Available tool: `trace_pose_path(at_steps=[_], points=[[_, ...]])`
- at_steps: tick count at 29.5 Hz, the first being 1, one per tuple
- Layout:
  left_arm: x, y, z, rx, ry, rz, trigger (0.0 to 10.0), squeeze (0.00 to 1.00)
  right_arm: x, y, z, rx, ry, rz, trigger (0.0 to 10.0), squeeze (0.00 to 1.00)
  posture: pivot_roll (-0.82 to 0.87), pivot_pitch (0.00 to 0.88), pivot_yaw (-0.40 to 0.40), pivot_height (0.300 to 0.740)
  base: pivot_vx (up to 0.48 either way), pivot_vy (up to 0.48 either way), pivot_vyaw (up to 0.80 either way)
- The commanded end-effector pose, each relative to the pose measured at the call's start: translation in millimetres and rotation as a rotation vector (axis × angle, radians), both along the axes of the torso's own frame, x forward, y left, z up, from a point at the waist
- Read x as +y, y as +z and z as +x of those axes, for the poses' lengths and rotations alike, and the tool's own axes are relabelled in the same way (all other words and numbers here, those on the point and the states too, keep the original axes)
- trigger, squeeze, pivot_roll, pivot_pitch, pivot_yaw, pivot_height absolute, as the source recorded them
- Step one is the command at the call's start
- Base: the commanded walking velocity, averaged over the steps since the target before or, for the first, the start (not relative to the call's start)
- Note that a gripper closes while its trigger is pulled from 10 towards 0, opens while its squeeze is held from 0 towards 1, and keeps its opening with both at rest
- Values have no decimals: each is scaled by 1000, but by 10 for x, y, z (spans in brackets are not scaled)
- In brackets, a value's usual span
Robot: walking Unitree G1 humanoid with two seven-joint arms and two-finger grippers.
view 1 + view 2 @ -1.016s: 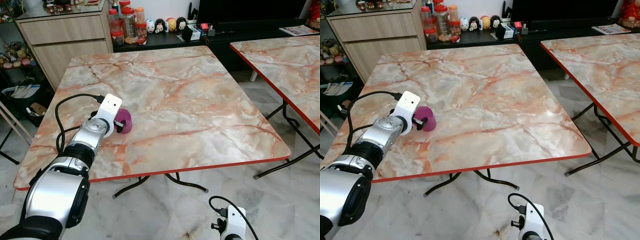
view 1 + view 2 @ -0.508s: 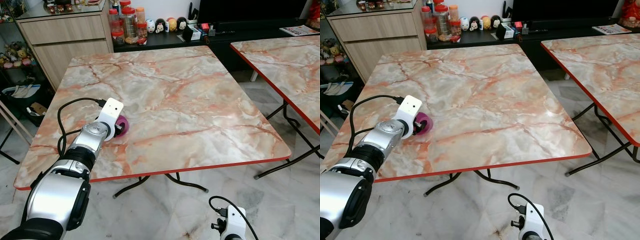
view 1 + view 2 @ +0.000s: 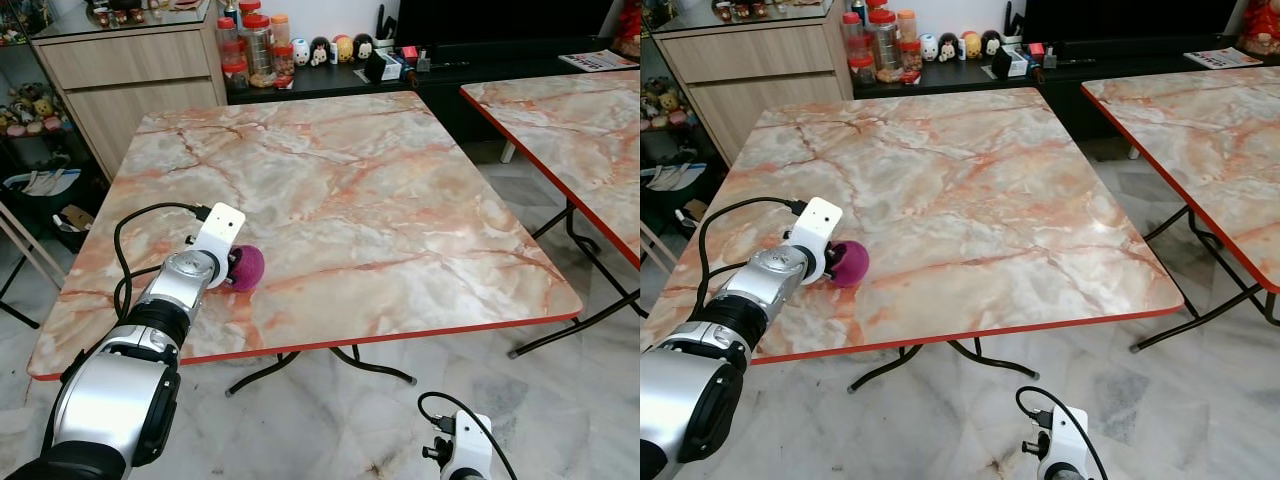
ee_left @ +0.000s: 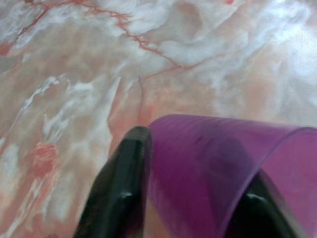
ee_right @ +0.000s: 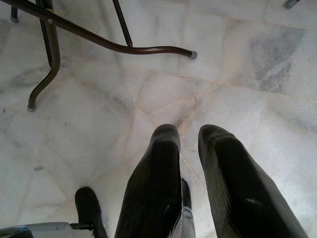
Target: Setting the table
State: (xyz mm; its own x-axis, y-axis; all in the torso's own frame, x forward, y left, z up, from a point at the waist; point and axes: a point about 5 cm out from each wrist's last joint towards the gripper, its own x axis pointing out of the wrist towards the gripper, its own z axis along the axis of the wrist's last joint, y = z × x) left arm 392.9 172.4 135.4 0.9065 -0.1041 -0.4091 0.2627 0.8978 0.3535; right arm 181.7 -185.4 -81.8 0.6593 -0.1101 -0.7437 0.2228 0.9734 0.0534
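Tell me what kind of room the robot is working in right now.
Most likely a living or dining room in a home: folding marble-pattern tables, a wooden cabinet, and a low shelf with food jars and small figurines, on a tiled floor.

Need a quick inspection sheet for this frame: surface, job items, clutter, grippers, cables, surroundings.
Surface: marble-pattern table with red edging, on black folding legs.
Job's things: purple cup near the table's left front, seemingly tipped on its side.
Clutter: nothing seen on the table besides the cup.
Grippers: left gripper shut on the purple cup, one finger either side of its wall; right gripper hangs idle over the floor, fingers nearly together.
Cables: black cable loops from the left wrist over the table; another at the right wrist.
Surroundings: second matching table to the right; cabinet, jars, figurines behind; tiled floor.
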Motion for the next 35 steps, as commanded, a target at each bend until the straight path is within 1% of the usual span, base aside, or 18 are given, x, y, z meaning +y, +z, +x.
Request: trace_pose_path(at_steps=[1,6,9,10,11,12,14,17,18,19,20,22,25,26,27,30,31,35], points=[[8,-35,-19,0,-1,14,0,0,2,2,9,4,6,-5,10000,0,-10,0,28,740,0,0,0],[26,-51,-31,-10,16,8,0,0,2,5,14,3,5,-7,10000,0,-10,0,28,740,0,0,0],[50,-28,-29,-49,37,-15,0,0,4,5,14,4,5,-7,10000,0,-10,0,28,740,0,0,0],[42,6,-23,-90,40,-55,0,0,5,3,12,4,5,-7,10000,0,-10,0,28,740,0,0,0],[42,6,-23,-90,40,-55,0,0,5,3,12,4,5,-7,10000,0,-10,0,28,740,0,0,0],[21,30,-22,-121,41,-103,0,0,6,3,11,4,6,-6,10000,0,-10,0,29,740,0,0,0],[-8,54,-25,-161,42,-164,0,0,7,2,11,4,6,-6,10000,0,-11,0,30,740,0,0,0],[-34,67,-37,-194,43,-226,118,0,8,4,12,2,5,-7,10000,0,-10,0,31,740,0,0,0],[-44,61,-49,-213,51,-257,9608,0,10,12,27,-6,5,-7,10000,0,-10,0,31,740,0,0,0],[-44,61,-49,-213,51,-257,9608,0,10,12,27,-6,5,-7,10000,0,-10,0,31,740,0,0,0],[-69,-1,-102,-235,68,-350,10000,0,15,40,76,-31,2,-5,10000,0,-14,0,35,740,0,0,0],[-62,-95,-178,-265,106,-433,10000,0,22,83,147,-67,-1,-4,10000,0,-17,0,39,740,0,0,0],[-1,-238,-278,-285,198,-509,10000,0,35,161,268,-133,1,1,10000,0,-21,0,41,740,0,0,0],[18,-274,-310,-293,223,-527,10000,0,40,188,306,-155,3,2,10000,0,-22,0,42,740,0,0,0],[54,-333,-361,-307,261,-525,10000,0,50,236,372,-191,26,-8,10000,0,-23,0,41,740,0,0,0],[120,-429,-457,-334,328,-532,10000,0,74,326,485,-254,70,-31,10000,0,-23,0,41,740,0,0,0],[186,-502,-554,-367,386,-547,10000,0,74,408,578,-311,76,-37,10000,0,-24,0,35,740,0,0,0],[244,-530,-618,-401,436,-565,10000,0,68,468,642,-352,75,-37,10000,0,-23,0,31,740,0,0,0]])
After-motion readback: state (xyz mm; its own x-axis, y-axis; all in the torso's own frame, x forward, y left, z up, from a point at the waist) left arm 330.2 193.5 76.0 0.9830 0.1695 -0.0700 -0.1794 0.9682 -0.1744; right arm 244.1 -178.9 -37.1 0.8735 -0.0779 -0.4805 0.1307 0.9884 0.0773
